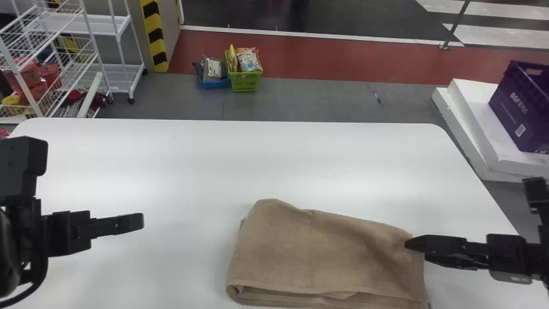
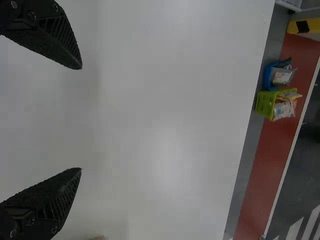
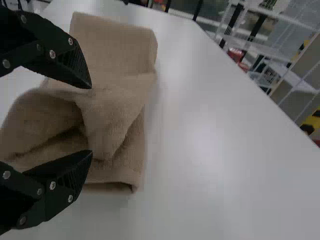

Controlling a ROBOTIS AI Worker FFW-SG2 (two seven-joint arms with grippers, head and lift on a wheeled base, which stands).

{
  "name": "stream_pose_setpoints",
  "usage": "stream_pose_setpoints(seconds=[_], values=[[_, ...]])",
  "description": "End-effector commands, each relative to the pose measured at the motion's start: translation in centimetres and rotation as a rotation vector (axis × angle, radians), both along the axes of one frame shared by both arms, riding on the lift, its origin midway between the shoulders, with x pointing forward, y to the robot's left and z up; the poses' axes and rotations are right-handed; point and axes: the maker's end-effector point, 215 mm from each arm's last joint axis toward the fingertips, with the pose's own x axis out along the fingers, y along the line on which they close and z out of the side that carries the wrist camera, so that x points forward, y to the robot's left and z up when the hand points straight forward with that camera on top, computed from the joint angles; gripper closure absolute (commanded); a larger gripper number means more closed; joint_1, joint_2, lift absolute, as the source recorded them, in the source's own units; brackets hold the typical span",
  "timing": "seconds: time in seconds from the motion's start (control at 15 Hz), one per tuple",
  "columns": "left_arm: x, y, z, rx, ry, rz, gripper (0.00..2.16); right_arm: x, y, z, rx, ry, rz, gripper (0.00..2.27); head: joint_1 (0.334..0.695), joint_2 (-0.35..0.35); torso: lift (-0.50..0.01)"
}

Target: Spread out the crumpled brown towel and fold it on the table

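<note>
The brown towel (image 1: 317,253) lies folded into a thick, roughly rectangular bundle at the table's near side, with layered edges along its front. At its right end my right gripper (image 1: 414,246) is over the towel's edge. In the right wrist view my right gripper (image 3: 91,119) has its fingers apart, with rumpled cloth of the towel (image 3: 115,110) behind and between them. My left gripper (image 1: 139,221) stands over the table's left part, well away from the towel. The left wrist view has my left gripper (image 2: 81,118) open with nothing between its fingers.
The white table (image 1: 206,163) has bare surface left of and beyond the towel. On the floor past its far edge are a green basket (image 1: 245,80) and a blue one (image 1: 214,83). A purple crate (image 1: 521,107) stands at the right, a wire rack (image 1: 92,25) at the left.
</note>
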Motion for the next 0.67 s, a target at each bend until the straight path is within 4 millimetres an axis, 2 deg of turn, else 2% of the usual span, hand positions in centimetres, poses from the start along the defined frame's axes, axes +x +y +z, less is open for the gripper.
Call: stream_pose_setpoints(seconds=[0.0,0.13,0.2,0.4,0.6], values=[[-0.6,0.2,0.1,-0.038,-0.003,0.012,0.09,-5.3,2.3,-1.0,-0.036,-0.020,-0.033,0.11,0.695,-0.098,-0.127],[-0.9,-0.1,-0.1,-0.080,-0.002,0.011,0.09,-8.1,4.7,-2.5,-0.010,0.004,-0.068,0.11,0.695,-0.080,-0.127],[-1.1,-0.3,-0.2,-0.095,-0.001,0.007,0.09,-8.6,5.2,-3.1,-0.008,0.020,-0.078,0.11,0.695,-0.046,-0.127],[-1.9,0.1,-0.3,-0.104,0.003,0.012,0.09,-8.8,4.7,-3.1,-0.007,0.021,-0.087,0.29,0.695,-0.028,-0.127],[-2.0,0.8,0.0,-0.110,-0.006,0.027,0.09,-7.9,3.9,-1.6,-0.002,-0.023,-0.115,0.17,0.695,-0.028,-0.127]])
